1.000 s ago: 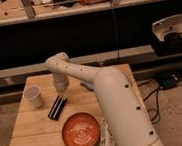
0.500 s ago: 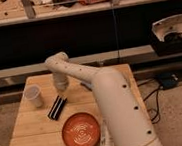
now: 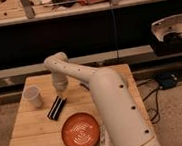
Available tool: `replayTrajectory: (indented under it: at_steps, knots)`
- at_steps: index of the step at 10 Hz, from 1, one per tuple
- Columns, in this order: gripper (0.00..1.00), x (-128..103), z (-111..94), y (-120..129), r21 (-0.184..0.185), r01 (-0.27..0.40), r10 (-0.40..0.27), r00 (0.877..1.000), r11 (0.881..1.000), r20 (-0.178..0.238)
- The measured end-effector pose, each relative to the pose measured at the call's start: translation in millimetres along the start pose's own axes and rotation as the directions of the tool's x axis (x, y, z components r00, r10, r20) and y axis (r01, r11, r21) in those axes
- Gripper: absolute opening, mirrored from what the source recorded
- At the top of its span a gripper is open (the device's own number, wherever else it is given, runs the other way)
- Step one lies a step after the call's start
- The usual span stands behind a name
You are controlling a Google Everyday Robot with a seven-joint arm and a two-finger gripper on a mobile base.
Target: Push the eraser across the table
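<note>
The black eraser (image 3: 57, 107) with a pale lengthwise stripe lies at a slant on the pale-wood table (image 3: 28, 141), left of centre. My gripper (image 3: 61, 95) hangs from the white arm (image 3: 102, 96) straight down over the eraser's far upper end, at or just above it. The arm reaches from the lower right across the table.
A white cup (image 3: 33, 96) stands upright left of the eraser. An orange plate (image 3: 81, 133) with white rings lies near the front edge, just below the eraser. A dark shelf runs behind the table; cables and a small box (image 3: 166, 80) lie on the floor at the right.
</note>
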Motion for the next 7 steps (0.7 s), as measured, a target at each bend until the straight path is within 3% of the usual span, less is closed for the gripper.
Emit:
replayTrajectory:
  at_steps: [7]
  knots:
    - [0.02,-2.7,-0.1,0.6,-0.004,0.005,-0.005,1.0,1.0,0.002]
